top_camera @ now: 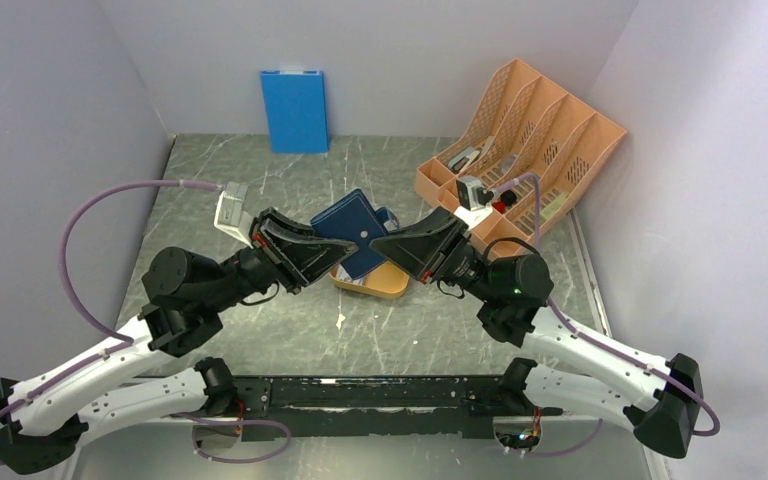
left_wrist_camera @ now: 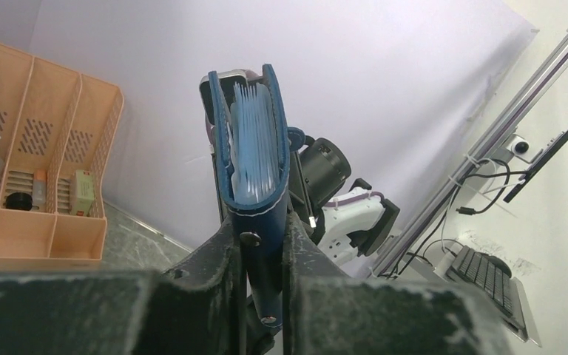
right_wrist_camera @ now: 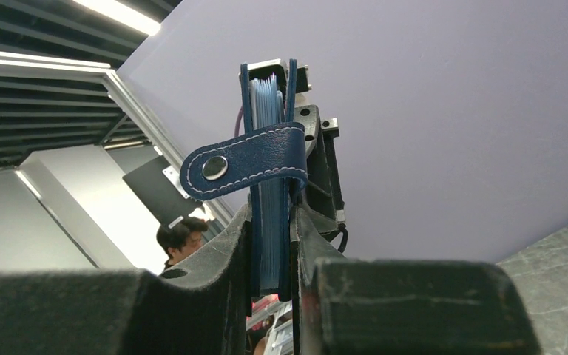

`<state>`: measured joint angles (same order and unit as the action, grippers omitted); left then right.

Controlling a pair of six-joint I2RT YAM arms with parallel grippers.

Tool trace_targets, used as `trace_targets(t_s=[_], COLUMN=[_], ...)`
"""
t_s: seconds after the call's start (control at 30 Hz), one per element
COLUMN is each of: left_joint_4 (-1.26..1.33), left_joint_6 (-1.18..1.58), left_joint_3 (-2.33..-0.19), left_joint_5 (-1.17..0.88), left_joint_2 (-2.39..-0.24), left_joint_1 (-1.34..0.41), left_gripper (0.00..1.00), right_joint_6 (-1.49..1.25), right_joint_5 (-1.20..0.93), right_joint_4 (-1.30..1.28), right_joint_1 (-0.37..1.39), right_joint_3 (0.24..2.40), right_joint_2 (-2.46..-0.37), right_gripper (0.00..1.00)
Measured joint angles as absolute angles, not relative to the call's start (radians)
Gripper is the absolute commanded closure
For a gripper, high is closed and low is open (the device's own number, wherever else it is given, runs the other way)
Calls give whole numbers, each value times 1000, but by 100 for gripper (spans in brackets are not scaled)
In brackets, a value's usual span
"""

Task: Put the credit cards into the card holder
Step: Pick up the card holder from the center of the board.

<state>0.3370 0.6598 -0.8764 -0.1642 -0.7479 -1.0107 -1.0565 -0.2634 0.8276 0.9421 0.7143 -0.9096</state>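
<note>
Left gripper [top_camera: 332, 258] and right gripper [top_camera: 388, 248] meet over the grey table [top_camera: 250, 190], both pinched narrow on the navy card holder [top_camera: 352, 230], one each side. Holder is up off the surface and folded. Its pale inner pockets [left_wrist_camera: 253, 148] fan between the covers, and the snap tab [right_wrist_camera: 240, 166] sticks out unfastened. Directly under it: orange oval tray [top_camera: 390, 284], mostly blocked by holder and fingers; credit cards not discernible. Far right: orange desk organizer [top_camera: 545, 125], small items inside, labels too small to read. Blue panel [top_camera: 294, 110] leans on back wall.
</note>
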Motion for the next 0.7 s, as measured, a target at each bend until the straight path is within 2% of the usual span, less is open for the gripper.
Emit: trace_targets(t_s=[0.07,0.2,0.27,0.4,0.57,0.7], left_joint_4=[337,322,275,93,-163,-316], left_joint_6=[670,672,663,643,632,632], left_joint_3=[-876,-876,-878,-920,-1022,-1087], left_joint_5=[-163,-155,-133,-72,28,65], left_joint_2=[-748,-744,-732,-700,-654,-631], left_joint_1=[-1011,-1011,-1011,-1013,-1015,-1013], left_gripper=[95,95,95,95,95,95], right_joint_6=[-1049,-1020,-1002,-886,-718,-634], right_joint_5=[-264,-270,-275,-277,-230,-186], right_joint_4=[834,812,752,482,123,-40], right_joint_1=[942,942,942,943,943,943], right_joint_3=[711,714,721,775,897,998], right_joint_2=[-910,-903,-882,-796,-683,-663], right_gripper=[100,55,46,44,51,54])
